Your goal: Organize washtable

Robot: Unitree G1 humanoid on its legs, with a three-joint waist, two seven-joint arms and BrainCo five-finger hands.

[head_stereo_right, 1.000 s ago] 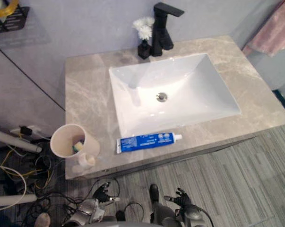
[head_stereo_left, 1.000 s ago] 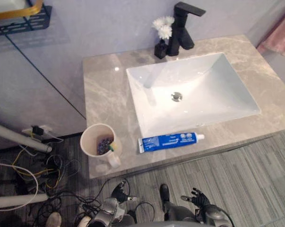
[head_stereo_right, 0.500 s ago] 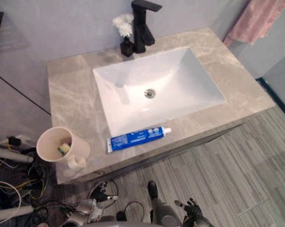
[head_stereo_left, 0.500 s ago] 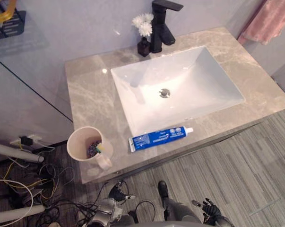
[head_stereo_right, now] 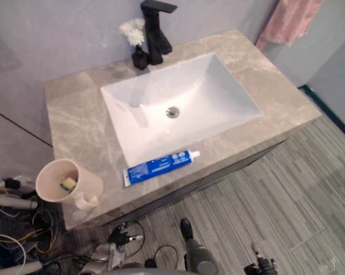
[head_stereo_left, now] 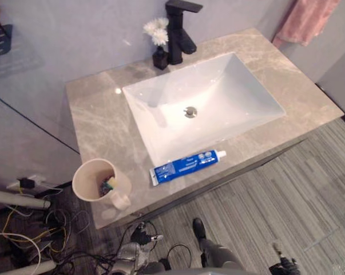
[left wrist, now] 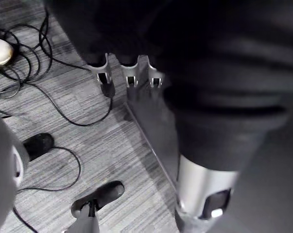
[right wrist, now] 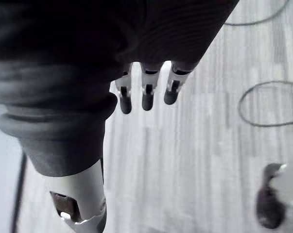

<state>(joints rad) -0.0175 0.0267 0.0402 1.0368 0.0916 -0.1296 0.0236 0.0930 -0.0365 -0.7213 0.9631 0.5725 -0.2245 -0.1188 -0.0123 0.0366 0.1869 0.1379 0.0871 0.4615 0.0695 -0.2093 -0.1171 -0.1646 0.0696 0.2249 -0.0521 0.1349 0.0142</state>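
Well forward on the marble washtable (head_stereo_left: 92,120), a blue toothpaste tube (head_stereo_left: 186,166) with a white cap is laid flat between the white sink (head_stereo_left: 241,91) and the counter's front edge, its cap turned to the right. A beige cup (head_stereo_left: 87,176) is stood at the front left corner, and the small yellow-and-dark item inside it cannot be made out. Behind the sink, a black faucet (head_stereo_left: 178,28) and a vase of white flowers (head_stereo_left: 158,43) are set side by side. A pink towel (head_stereo_left: 304,20) is hung to the right. In the wrist views, the left hand (left wrist: 106,80) and right hand (right wrist: 147,97) are shown low over the grey floor (right wrist: 195,155), fingers loosely straight, nothing held.
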